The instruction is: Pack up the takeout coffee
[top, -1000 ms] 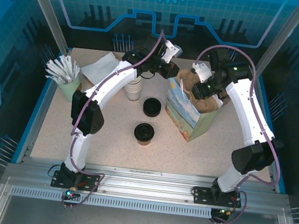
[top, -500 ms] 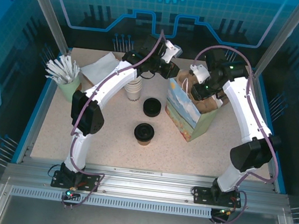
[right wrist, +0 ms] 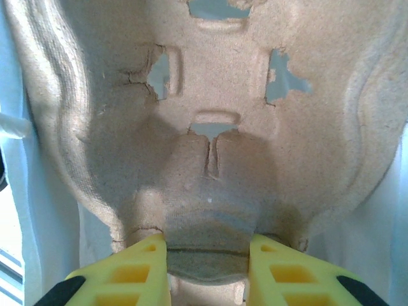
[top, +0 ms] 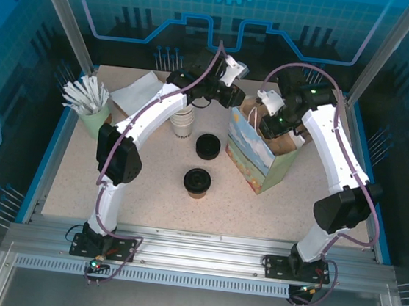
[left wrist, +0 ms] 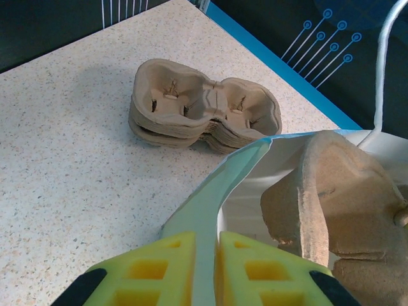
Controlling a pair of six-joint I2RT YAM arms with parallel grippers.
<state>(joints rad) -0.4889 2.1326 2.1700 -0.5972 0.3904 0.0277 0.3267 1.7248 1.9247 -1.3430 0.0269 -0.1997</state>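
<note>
The takeout coffee (top: 197, 182) stands upright on the surface (top: 128, 197), left of the paper bag (top: 251, 152) and well apart from both end effectors. It is judged light, thin-walled, crushable and liable to spill if tipped. Take the tan wall below the lid with moderate pressure, keeping it upright. The left end effector (left wrist: 205, 264) is pinched on the bag's rim. The right end effector (right wrist: 207, 255) clamps the pulp cup carrier (right wrist: 217, 127) inside the bag.

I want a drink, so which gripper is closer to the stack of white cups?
Left. The left gripper is at the paper bag's rim, just right of the white cups; the right gripper is farther right, inside the bag.
</note>
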